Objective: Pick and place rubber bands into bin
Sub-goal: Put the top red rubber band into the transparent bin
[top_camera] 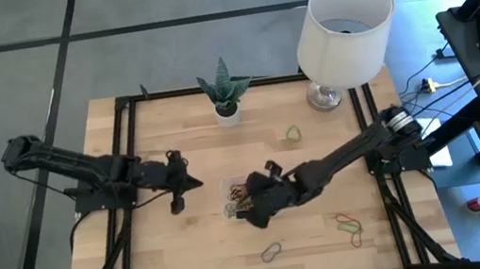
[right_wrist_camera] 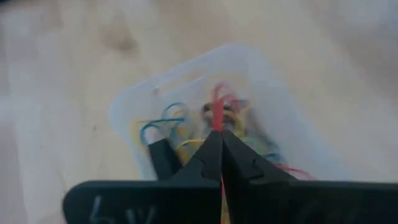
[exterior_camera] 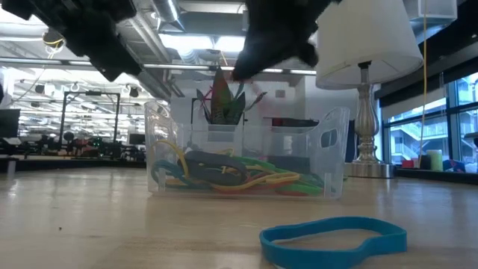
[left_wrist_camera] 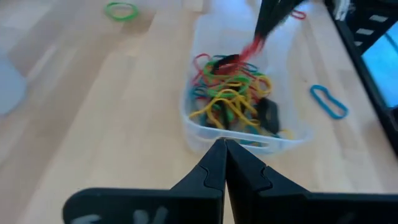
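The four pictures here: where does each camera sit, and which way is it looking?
High view: above the table, looking straight down on both arms, the bin, plant and lamp.
Low view: at tabletop height, level across to the bin; arms hang in from above.
Left wrist view: on the left arm, past its shut left gripper toward the bin.
Right wrist view: on the right arm, over the bin; the right gripper pinches a red rubber band.
Shared: every view shows the bin.

Wooden table (top_camera: 190, 247) with black frame. Far edge: potted plant (top_camera: 224, 94), lamp (top_camera: 339, 34). Centre: clear bin (top_camera: 238, 198). A green rubber band (top_camera: 293, 133) lies beyond it; a blue band (top_camera: 271, 252) and red-green bands (top_camera: 350, 227) near the front edge.
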Motion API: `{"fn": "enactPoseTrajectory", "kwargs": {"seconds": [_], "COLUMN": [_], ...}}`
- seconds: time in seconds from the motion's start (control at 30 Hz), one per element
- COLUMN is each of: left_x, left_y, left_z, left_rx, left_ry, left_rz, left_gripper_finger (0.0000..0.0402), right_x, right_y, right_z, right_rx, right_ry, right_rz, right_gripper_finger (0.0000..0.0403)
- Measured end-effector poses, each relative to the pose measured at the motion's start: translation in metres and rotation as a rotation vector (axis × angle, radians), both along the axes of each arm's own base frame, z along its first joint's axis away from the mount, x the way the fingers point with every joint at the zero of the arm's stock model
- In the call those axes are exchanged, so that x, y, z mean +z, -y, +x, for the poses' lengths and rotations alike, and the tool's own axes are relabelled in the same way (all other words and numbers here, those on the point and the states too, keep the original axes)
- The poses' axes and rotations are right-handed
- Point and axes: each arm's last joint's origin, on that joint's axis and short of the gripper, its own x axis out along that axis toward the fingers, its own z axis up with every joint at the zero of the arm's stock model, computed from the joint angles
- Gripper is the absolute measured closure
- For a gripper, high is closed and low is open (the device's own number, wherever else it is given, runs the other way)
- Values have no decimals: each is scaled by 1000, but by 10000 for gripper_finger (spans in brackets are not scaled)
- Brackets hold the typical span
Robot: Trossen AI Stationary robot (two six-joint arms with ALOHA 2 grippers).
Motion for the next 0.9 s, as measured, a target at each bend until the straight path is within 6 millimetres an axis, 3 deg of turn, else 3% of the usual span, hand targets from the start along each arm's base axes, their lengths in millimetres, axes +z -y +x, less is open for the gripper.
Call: {"fn": "enactPoseTrajectory", "kwargs": {"seconds": [0.2,0.4,0.67,0.9], "left_x": [4,11,8,3], "left_y": [28,56,80,82], "left_z": [-2,5,23,25], "left_rx": [-7,-51,-79,-78], "left_ry": [16,4,-48,-86], "left_rz": [-22,18,65,85], "left_gripper_finger": [400,400,400,400], "right_x": [-34,-42,-39,-19], "right_y": [-5,-1,-9,-15], "right_z": [11,2,-3,-10], "right_rx": [-17,-107,-86,-57], "right_ry": [-56,-155,-163,-115], "right_rz": [40,56,83,112], "right_gripper_finger": [402,378,316,275]}}
